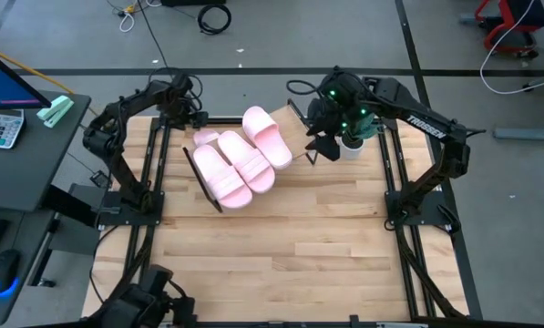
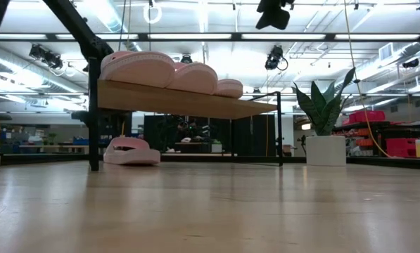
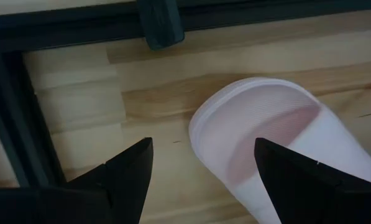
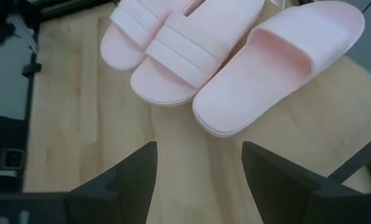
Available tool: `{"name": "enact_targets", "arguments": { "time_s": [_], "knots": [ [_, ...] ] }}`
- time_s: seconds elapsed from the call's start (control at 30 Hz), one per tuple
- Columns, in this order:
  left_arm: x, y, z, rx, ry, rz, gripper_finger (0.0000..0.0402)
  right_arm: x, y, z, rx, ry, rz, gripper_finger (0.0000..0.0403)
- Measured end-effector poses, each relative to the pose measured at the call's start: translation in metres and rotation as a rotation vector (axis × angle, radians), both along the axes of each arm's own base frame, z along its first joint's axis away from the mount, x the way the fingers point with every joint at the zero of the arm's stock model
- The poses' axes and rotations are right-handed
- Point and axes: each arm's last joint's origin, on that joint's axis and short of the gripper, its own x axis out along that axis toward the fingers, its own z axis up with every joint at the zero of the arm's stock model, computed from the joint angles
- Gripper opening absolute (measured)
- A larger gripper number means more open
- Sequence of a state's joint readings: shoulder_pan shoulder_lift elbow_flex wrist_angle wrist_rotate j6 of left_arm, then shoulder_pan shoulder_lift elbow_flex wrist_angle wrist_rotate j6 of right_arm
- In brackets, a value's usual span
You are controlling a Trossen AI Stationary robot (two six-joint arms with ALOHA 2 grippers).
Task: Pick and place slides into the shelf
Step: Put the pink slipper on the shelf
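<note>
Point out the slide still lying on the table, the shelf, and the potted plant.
Slide on the table (image 2: 131, 152), low view, on its strap.
Shelf (image 2: 188, 102), low view, on the front edge of its wooden board.
Potted plant (image 2: 326, 150), low view, on its white pot.

Grey concrete floor strewn with cables surrounds the light-wood bench; a potted green plant in a white round planter stands under long ceiling strip lights.
</note>
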State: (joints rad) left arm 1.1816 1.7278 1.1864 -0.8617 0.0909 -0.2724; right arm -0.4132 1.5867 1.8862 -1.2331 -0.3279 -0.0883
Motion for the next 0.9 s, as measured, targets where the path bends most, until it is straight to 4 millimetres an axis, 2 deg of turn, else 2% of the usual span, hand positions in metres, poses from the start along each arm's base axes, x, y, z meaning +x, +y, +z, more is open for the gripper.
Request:
{"name": "enact_targets", "arguments": {
  "time_s": [0.23, 0.4, 0.63, 0.9],
  "knots": [
    [0.004, 0.007, -0.018, -0.039, -0.028, -0.061, 0.0286, -0.001, -0.002, 0.0, 0.079, -0.001, -0.067, 0.0238],
    [0.01, 0.014, -0.031, -0.047, -0.112, -0.086, 0.0286, 0.001, -0.003, 0.002, 0.127, -0.027, -0.119, 0.0237],
    [0.012, 0.019, -0.051, -0.083, -0.099, -0.128, 0.0286, 0.005, -0.004, 0.006, 0.189, -0.073, -0.19, 0.0237],
    [0.011, 0.021, -0.056, -0.085, -0.102, -0.167, 0.0286, 0.006, -0.005, 0.006, 0.213, -0.076, -0.252, 0.0233]
  ]
}}
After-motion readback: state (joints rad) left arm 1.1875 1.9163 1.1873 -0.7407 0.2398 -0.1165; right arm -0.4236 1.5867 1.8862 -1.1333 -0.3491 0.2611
